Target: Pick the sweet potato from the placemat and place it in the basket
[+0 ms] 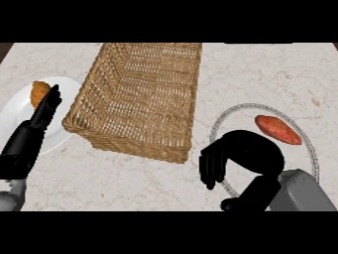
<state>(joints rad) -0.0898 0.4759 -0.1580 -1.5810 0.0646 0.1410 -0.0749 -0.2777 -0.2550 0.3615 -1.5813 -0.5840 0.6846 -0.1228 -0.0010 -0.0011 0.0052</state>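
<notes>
The reddish-orange sweet potato [277, 129] lies on a round marble-patterned placemat [239, 113] with a dark rim, at the right. A large wicker basket [140, 96] stands in the middle, nothing showing inside it. My right hand [243, 156] hovers over the placemat's near left part, just short of the sweet potato and apart from it, fingers curled downward and holding nothing. At the left my left hand [29, 136] rests open, fingers straight and pointing up.
A white plate [14, 116] at the left carries an orange-brown food piece [39, 92], partly hidden by my left hand's fingers. The marble counter [128, 178] runs wide; dark floor shows at the far corners.
</notes>
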